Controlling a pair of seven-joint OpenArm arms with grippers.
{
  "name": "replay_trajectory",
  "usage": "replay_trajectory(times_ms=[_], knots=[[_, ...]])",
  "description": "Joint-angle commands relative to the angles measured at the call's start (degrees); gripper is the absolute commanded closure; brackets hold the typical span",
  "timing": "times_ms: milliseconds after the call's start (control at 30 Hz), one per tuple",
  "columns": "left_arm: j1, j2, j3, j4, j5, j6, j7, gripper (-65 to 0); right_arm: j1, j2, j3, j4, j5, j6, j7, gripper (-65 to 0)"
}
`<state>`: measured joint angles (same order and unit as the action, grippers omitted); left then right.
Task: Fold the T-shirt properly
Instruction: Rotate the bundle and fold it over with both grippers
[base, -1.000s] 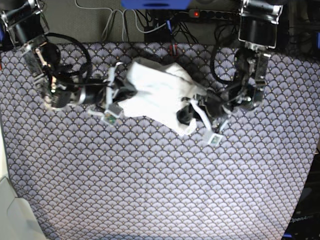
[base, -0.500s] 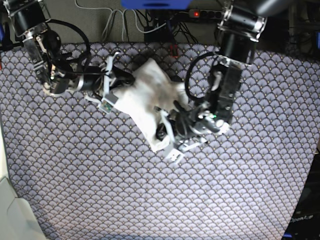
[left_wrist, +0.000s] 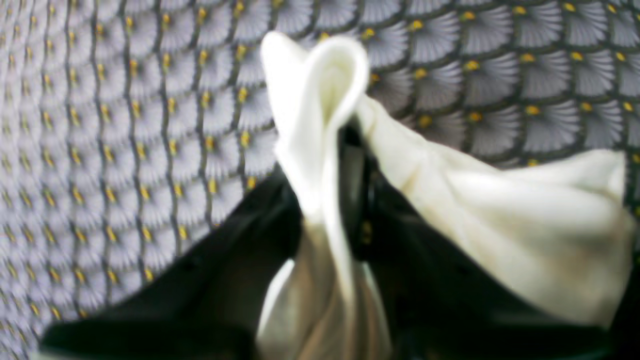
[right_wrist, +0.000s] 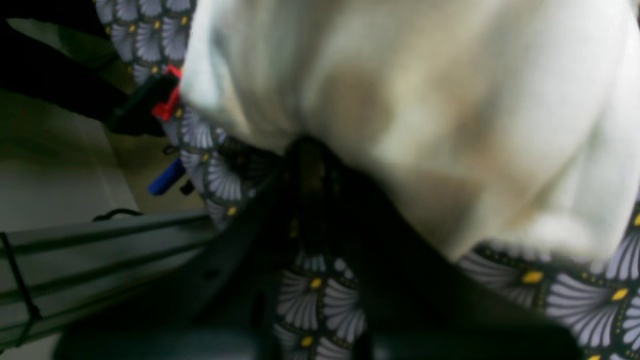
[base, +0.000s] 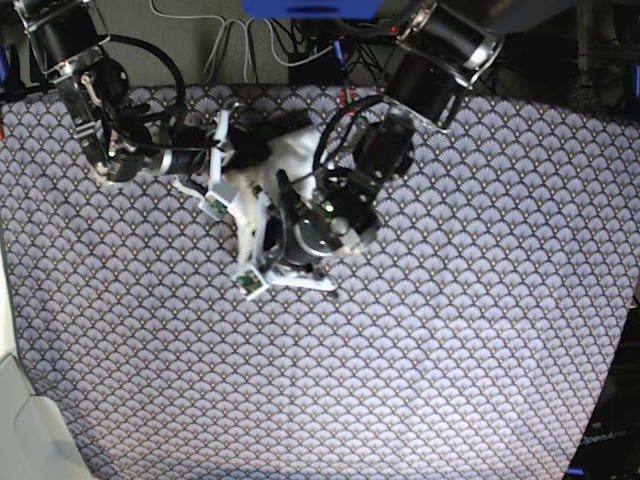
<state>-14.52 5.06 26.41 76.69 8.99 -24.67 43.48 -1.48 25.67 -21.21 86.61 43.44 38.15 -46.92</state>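
The T-shirt (base: 252, 200) is a bunched white lump at the back centre of the table, with no print showing. My left gripper (base: 262, 238) reaches in from the back right and lies over the lump. In the left wrist view this gripper (left_wrist: 330, 165) is shut on a folded edge of the T-shirt (left_wrist: 310, 100), and more cloth drapes off to the right. My right gripper (base: 235, 160) comes in from the left. Up close, the right gripper (right_wrist: 310, 150) is shut on the T-shirt (right_wrist: 400, 100), which fills that blurred view above the black fingers (right_wrist: 350, 210).
A grey scale-patterned cover (base: 450, 350) spans the whole table. Cables and a power strip (base: 400, 27) run along the back edge. A pale object (base: 20, 420) sits at the lower left corner. Red and blue clips (right_wrist: 165, 105) hang off the table edge.
My left arm has swung from the right side across to the centre, carrying its end of the shirt over the rest. The shirt is now a smaller bunch. The right arm shifted slightly back.
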Motion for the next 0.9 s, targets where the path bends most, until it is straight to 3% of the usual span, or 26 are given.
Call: replay_trajectory(times_ms=[0, 200, 533, 600, 767, 867], knots=[[-1.4, 1.1, 1.3, 0.9, -0.1, -0.3, -2.6, -0.5, 0.9, 0.5, 0.6, 0.7, 0.6, 0.4, 1.2, 0.0], [-1.4, 1.2, 4.8, -2.8, 4.0, -0.3, -5.3, -0.5, 0.9, -0.2, 0.7, 0.7, 0.6, 0.4, 1.2, 0.0], [-2.4, 0.9, 4.4, -3.1, 4.1, -0.3, -5.0, -1.0, 1.0, -0.1, 0.7, 0.7, 0.6, 0.4, 1.2, 0.0], [-3.0, 1.1, 4.4, -3.1, 4.1, -0.3, -4.8, -5.9, 1.0, -0.1, 0.7, 0.7, 0.6, 0.4, 1.2, 0.0], [-3.2, 1.1, 4.4, -2.1, 4.1, -0.3, -5.4, -31.6, 1.0, 0.0, 0.7, 0.7, 0.6, 0.4, 1.2, 0.0], [-3.0, 0.8, 4.4, 1.0, 4.2, -0.3, -5.4, -43.5, 1.0, 0.0, 0.7, 0.7, 0.6, 0.4, 1.2, 0.0]])
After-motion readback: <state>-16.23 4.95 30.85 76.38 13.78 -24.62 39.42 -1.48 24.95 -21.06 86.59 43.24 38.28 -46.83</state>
